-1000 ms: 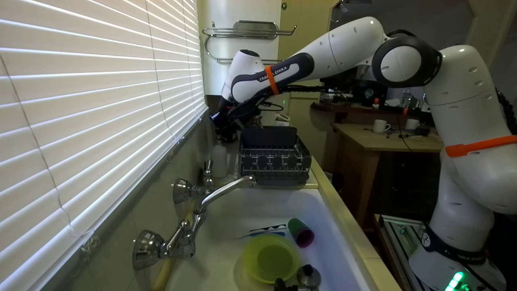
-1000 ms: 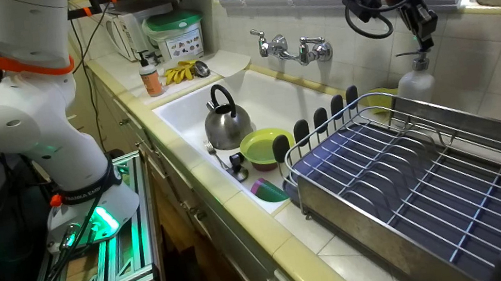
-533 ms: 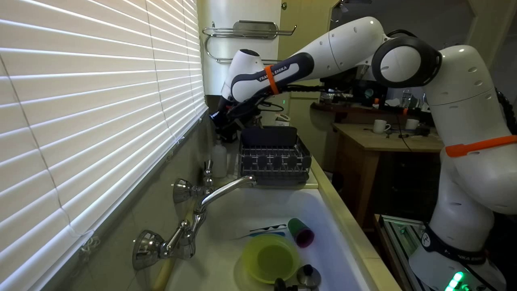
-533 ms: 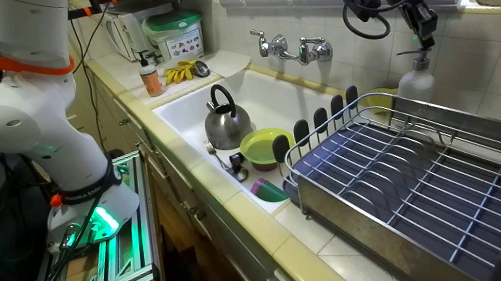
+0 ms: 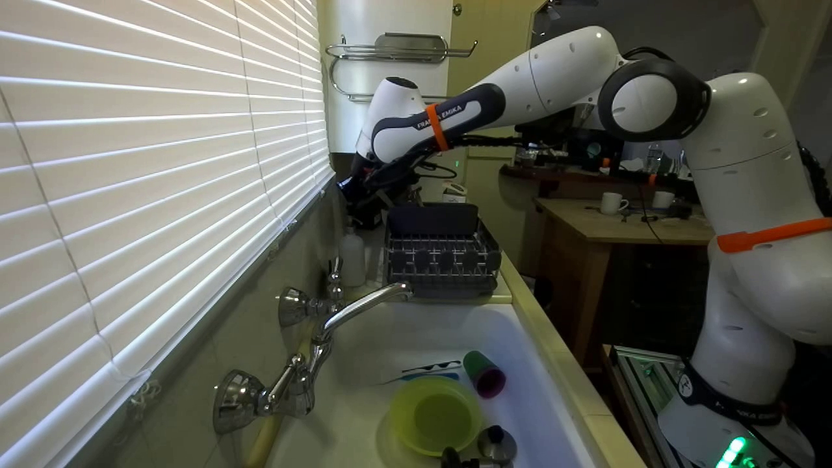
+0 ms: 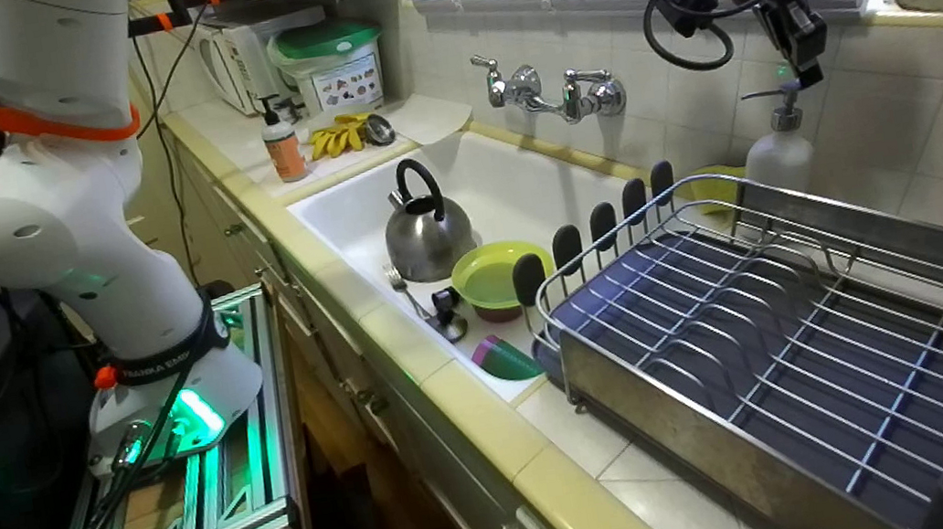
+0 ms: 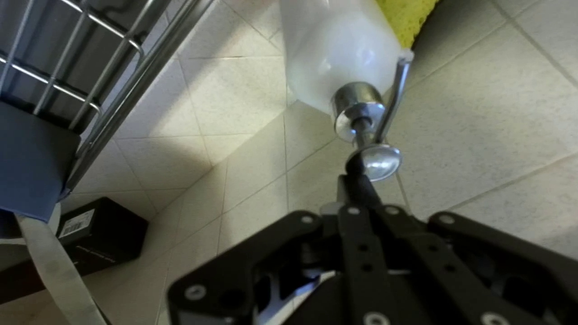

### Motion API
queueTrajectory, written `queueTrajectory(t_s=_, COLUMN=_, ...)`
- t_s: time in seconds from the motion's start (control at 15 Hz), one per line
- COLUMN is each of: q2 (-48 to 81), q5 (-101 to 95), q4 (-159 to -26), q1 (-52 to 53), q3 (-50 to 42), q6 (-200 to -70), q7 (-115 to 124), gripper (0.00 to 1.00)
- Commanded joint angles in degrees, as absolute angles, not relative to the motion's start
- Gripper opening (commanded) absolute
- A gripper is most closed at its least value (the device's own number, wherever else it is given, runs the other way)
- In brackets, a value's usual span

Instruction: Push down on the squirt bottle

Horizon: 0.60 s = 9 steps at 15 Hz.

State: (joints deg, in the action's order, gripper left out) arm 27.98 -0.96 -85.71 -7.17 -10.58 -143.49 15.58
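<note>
White squirt bottle (image 7: 341, 54) stands beside the dish rack (image 6: 690, 437); black gripper (image 7: 359, 185), jaws together, tips right at the bottle's metal pump head (image 7: 381, 162), can't tell if touching.

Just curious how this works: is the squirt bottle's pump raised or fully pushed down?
Raised, at least partly: the wrist view shows bare stem between pump head and collar.

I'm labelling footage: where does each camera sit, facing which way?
In an exterior view: beside the blinds, facing along the sink to the dish rack; most of the arm shows.
In an exterior view: above the dish rack, facing sink and kettle; arm parts and gripper show.
Wrist view: wrist-mounted, facing the white squirt bottle; the gripper shows.
Both exterior views share sink, dish rack, white squirt bottle.
</note>
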Motion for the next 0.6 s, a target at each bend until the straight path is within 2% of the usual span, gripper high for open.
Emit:
queueTrajectory(t_s=0.0, q2=26.8, q5=-1.9, q4=-85.8, q1=-6.3, q3=-11.5, q6=-141.5, q7=17.2, gripper=0.0)
queueTrajectory(t_s=0.07, q2=26.4, q5=-1.7, q4=-86.0, q1=-6.3, q3=-11.4, q6=-141.5, q7=17.2, gripper=0.18)
queueTrajectory(t_s=0.13, q2=25.9, q5=-1.6, q4=-86.3, q1=-6.2, q3=-11.4, q6=-141.2, q7=17.2, gripper=0.28)
queueTrajectory(t_s=0.27, q2=23.4, q5=-1.7, q4=-87.8, q1=-5.8, q3=-11.1, q6=-140.0, q7=16.9, gripper=0.42)
queueTrajectory(t_s=0.53, q2=13.8, q5=-2.8, q4=-93.1, q1=-4.4, q3=-9.6, q6=-125.1, q7=14.0, gripper=0.71)
